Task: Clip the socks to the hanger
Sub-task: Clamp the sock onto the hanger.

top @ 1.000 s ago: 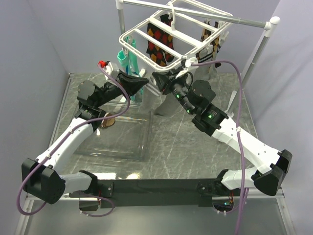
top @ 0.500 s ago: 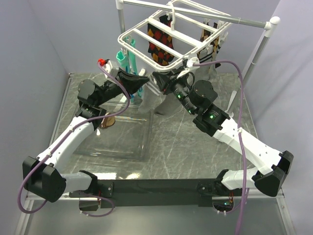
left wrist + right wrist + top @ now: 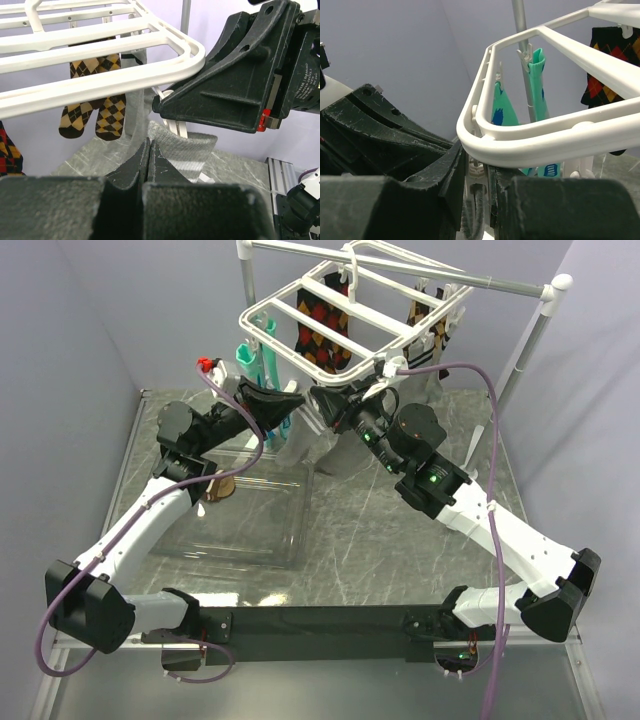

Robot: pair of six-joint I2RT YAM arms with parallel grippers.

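- The left end effector is pinched tight on the cuff edge of a grey sock in the lower centre of the left wrist view. The two white stripes of the cuff show just right of the fingertips.
- The right end effector is clamped on a small white clip that hangs under the near rim of the hanger, at the bottom centre of the right wrist view.
- In the left wrist view the prongs of that clip poke out below the right end effector's black tip, directly above the sock's cuff. Whether they touch the fabric cannot be told.
- Seen from above, both end effectors meet nose to nose at upper centre, under the front corner of the white frame. The sock's grey fabric droops beneath them towards the desk.
- The hanger hangs by its hook from a metal rail stand across the top of the overhead frame.
- Dark argyle socks already hang inside the frame, and teal patterned socks hang at its corner, upper centre of the right wrist view.
- A clear plastic tray sits on the marbled desk at centre left, under the left arm.
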